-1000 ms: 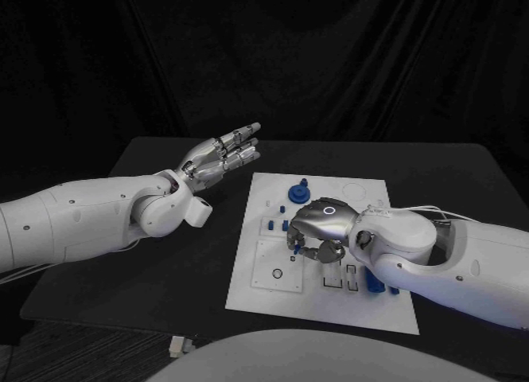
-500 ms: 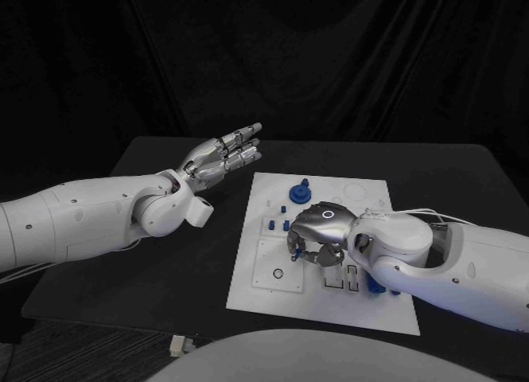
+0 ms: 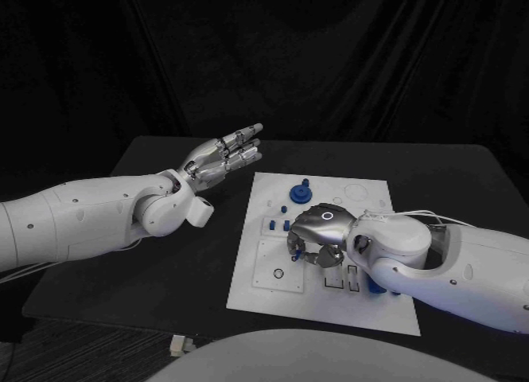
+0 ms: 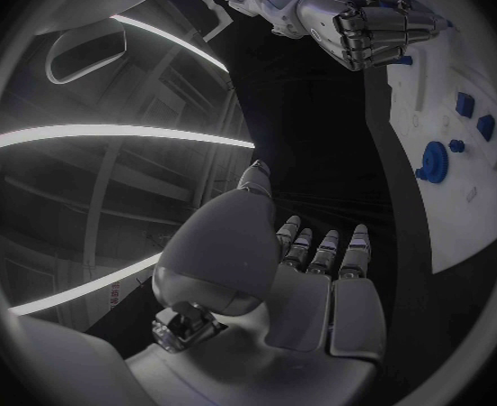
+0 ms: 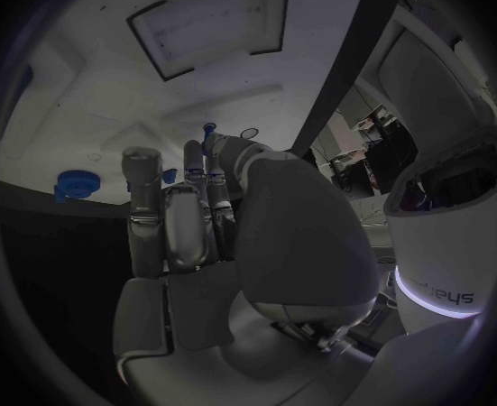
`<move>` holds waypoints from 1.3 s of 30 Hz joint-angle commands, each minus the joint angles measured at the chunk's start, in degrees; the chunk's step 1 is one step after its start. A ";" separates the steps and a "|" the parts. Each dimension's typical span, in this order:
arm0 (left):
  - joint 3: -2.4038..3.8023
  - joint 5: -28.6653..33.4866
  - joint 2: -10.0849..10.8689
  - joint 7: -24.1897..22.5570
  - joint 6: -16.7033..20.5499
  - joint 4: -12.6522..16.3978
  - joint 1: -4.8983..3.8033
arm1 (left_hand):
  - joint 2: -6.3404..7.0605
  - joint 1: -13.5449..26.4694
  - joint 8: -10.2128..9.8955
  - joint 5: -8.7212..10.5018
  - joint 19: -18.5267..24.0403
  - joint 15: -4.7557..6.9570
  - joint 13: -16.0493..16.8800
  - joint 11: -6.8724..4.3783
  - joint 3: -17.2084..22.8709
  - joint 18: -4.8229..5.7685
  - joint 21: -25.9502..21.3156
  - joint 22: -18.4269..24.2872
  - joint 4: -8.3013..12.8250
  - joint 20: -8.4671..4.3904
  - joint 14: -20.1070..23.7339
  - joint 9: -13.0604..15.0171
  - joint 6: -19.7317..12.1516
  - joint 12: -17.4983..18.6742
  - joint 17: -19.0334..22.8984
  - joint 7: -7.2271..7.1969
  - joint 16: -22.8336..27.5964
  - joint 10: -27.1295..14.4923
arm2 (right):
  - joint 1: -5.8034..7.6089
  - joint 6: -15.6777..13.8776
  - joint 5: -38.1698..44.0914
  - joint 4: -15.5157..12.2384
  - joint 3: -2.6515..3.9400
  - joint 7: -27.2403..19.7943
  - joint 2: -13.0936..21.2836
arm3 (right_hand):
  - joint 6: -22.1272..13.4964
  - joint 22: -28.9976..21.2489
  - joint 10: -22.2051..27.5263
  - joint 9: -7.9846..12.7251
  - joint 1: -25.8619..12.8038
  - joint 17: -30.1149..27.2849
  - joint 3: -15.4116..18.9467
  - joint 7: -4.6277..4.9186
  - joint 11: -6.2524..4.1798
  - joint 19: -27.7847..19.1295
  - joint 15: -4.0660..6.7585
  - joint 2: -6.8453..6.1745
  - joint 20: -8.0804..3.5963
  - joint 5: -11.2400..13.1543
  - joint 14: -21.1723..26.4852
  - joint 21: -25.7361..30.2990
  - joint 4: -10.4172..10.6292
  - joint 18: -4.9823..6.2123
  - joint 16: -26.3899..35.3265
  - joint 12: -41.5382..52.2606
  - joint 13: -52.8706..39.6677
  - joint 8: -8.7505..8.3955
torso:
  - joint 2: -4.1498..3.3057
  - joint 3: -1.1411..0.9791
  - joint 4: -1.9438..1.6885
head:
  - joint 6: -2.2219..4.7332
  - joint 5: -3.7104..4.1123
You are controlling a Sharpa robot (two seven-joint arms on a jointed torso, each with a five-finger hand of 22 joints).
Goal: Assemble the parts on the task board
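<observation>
Right hand (image 3: 316, 236) shifted slightly, small blue part (image 5: 210, 128) at fingertips, over task board (image 3: 278, 280)

The white left arm enters from the left edge of the head view, and its silver many-fingered left hand (image 3: 223, 155) is raised toward the upper middle, fingers straight and slightly apart, holding nothing. The white right arm comes in from the lower right; its silver right hand (image 3: 316, 235) is turned downward, fingers curled, possibly pinching something small at the fingertips (image 5: 207, 144).
</observation>
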State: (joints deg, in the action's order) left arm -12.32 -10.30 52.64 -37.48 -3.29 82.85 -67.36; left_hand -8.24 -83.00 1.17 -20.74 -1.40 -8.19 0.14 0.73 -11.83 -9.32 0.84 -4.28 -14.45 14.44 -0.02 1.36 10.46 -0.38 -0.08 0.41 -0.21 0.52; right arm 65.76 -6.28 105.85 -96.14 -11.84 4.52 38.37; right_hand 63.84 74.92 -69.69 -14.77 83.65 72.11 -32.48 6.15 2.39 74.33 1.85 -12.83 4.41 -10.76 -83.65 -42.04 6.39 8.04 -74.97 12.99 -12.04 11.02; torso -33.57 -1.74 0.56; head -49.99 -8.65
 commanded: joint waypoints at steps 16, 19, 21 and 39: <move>0.06 0.39 -0.31 -0.24 -1.04 -0.19 0.22 | -0.26 -0.59 0.26 -0.33 0.02 -0.33 0.00 0.51 -0.09 -0.89 0.22 -0.06 0.22 0.38 0.02 0.07 -0.22 0.24 0.08 0.41 0.21 -0.05 | -0.48 -2.36 1.51 0.29 0.03 -0.53 -0.36 | -0.15 4.79 -0.31 -0.10 -0.26 0.01 -0.02 0.11 0.10 -0.53 -0.28 0.33 0.01 0.32 -0.10 0.15 -0.38 -0.21 0.20 -0.10 -0.16 -0.04 | 0.01 -0.03 0.05 | -0.01 -0.13; 0.06 0.39 -0.30 -0.20 -1.09 -0.20 0.26 | -0.27 -0.61 0.26 -0.34 0.01 -0.35 0.00 0.53 -0.11 -0.89 0.23 -0.08 0.24 0.40 0.02 0.07 -0.19 0.24 0.08 0.43 0.21 -0.05 | -0.54 -1.95 1.51 0.40 0.03 -0.48 -0.42 | -0.11 4.80 -0.44 -0.10 -0.27 -0.01 0.06 0.10 0.07 -0.54 -0.26 0.33 0.01 0.34 -0.08 0.07 -0.49 -0.21 0.22 -0.01 -0.23 -0.07 | 0.00 -0.04 0.04 | -0.01 -0.14; 0.06 0.39 -0.30 -0.17 -1.12 -0.24 0.29 | -0.27 -0.61 0.26 -0.34 0.01 -0.35 0.00 0.53 -0.11 -0.89 0.23 -0.08 0.24 0.40 0.02 0.07 -0.19 0.24 0.08 0.43 0.21 -0.05 | -0.59 -1.58 1.51 0.45 0.03 -0.46 -0.46 | -0.11 4.80 -0.44 -0.10 -0.27 -0.01 0.06 0.10 0.07 -0.54 -0.26 0.33 0.01 0.34 -0.08 0.07 -0.49 -0.21 0.22 -0.01 -0.23 -0.07 | 0.00 -0.03 0.05 | -0.01 -0.10; 0.06 0.39 -0.30 -0.10 -1.34 -0.34 0.62 | -0.30 -0.66 0.26 -0.37 -0.04 -0.41 0.00 0.58 -0.15 -0.90 0.26 -0.20 0.28 0.46 0.02 0.07 -0.21 0.24 0.08 0.45 0.21 -0.05 | -1.17 -0.73 1.51 0.84 0.03 -0.47 -0.78 | -0.14 4.77 -0.47 -0.08 -0.24 -0.16 0.10 0.10 0.06 -0.63 -0.24 0.33 0.00 0.36 -0.01 0.20 -0.62 -0.18 0.35 0.03 -0.27 -0.13 | 0.01 -0.03 0.03 | -0.01 -0.10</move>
State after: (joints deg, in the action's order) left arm -12.32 -10.30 52.43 -37.03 -3.92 82.44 -66.82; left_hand -8.47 -83.23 1.17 -20.74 -1.40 -8.19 0.14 0.94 -11.82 -9.32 0.84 -4.43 -14.46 14.44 -0.02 1.36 10.25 -0.38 -0.05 0.62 -0.21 0.30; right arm 64.79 -7.35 106.88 -95.29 -11.81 4.12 37.65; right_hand 63.75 74.95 -69.69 -14.76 83.65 71.99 -32.49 6.06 2.40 73.91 1.84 -12.83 4.42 -10.76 -83.64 -42.04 6.07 8.04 -74.98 12.98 -12.28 10.85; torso -33.56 -1.77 0.59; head -49.99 -8.76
